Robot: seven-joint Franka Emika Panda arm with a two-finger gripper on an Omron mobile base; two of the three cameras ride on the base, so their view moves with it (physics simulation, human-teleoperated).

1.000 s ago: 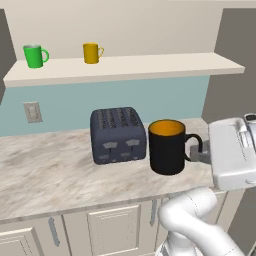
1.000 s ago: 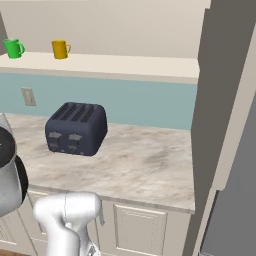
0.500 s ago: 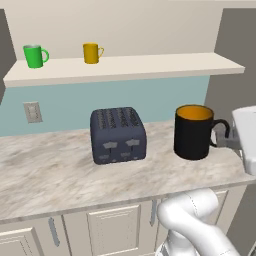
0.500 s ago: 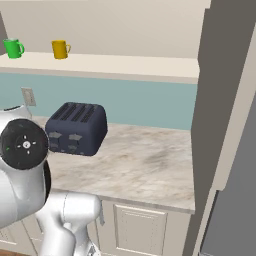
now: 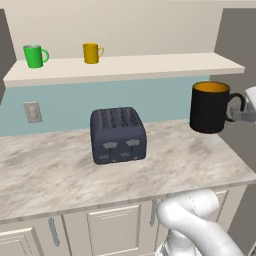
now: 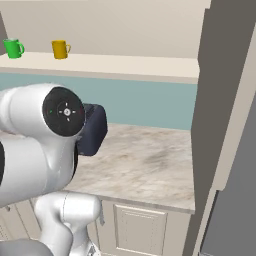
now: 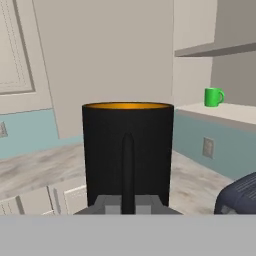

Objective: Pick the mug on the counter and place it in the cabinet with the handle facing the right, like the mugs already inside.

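Observation:
The black mug with its orange inner wall hangs in the air above the right end of the counter, its rim just below the height of the cabinet shelf board. Its black handle points right. My gripper is shut on that handle at the view's right edge. In the hand view the mug stands upright right in front, handle toward the camera, gripper closed around it. The green mug and yellow mug stand on the shelf's left part, handles right.
A dark blue toaster stands mid-counter against the pale blue backsplash. A wall socket sits at the left. In the right base view my white arm covers the left side, and a tall grey-brown panel bounds the counter's right end.
The mug has been carried to the right and upward, away from the toaster, with my gripper still on its handle. My arm has swung up into the right base view.

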